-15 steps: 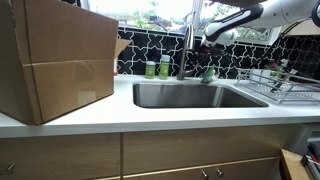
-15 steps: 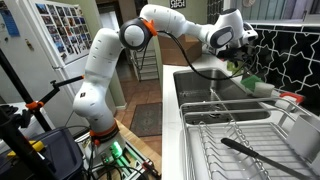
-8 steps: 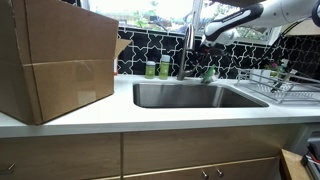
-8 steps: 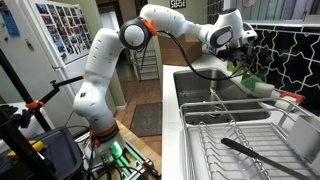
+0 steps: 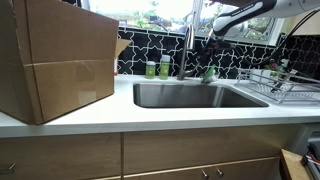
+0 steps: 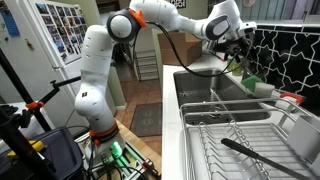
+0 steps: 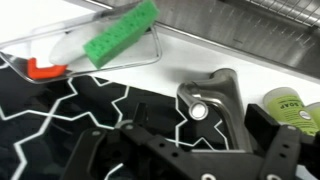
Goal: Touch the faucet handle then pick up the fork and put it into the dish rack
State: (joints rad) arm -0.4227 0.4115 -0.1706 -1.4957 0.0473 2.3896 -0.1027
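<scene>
Pincer: the pincer point(image 5: 212, 30) is held beside the faucet, below its top, over the back edge of the sink. In the wrist view its dark fingers point(image 7: 95, 155) are seen spread, and nothing is pinched.
Faucet handle: the faucet handle point(image 7: 212, 95) is seen as a chrome lever just ahead of the fingers. Whether it is touched cannot be told.
Clear tray: a clear tray point(image 7: 155, 52) is set on the ledge behind the sink. A green block point(image 7: 120, 35) and an orange-red piece point(image 7: 45, 70) are held in it.
Green bottles: two green bottles point(image 5: 157, 69) are stood by the tiled wall, just beside the faucet's foot.
Sink: the steel sink point(image 5: 195, 95) is sunk into the white worktop point(image 5: 150, 118).
Dish rack: the dish rack point(image 6: 215, 150) is placed on the worktop just beside the sink. A long dark utensil point(image 6: 250, 148) is laid across its wires.
Fork: the fork cannot be made out with certainty in any view.
Cardboard box: a large cardboard box point(image 5: 55, 60) is stood on the worktop, across the sink from the rack.
</scene>
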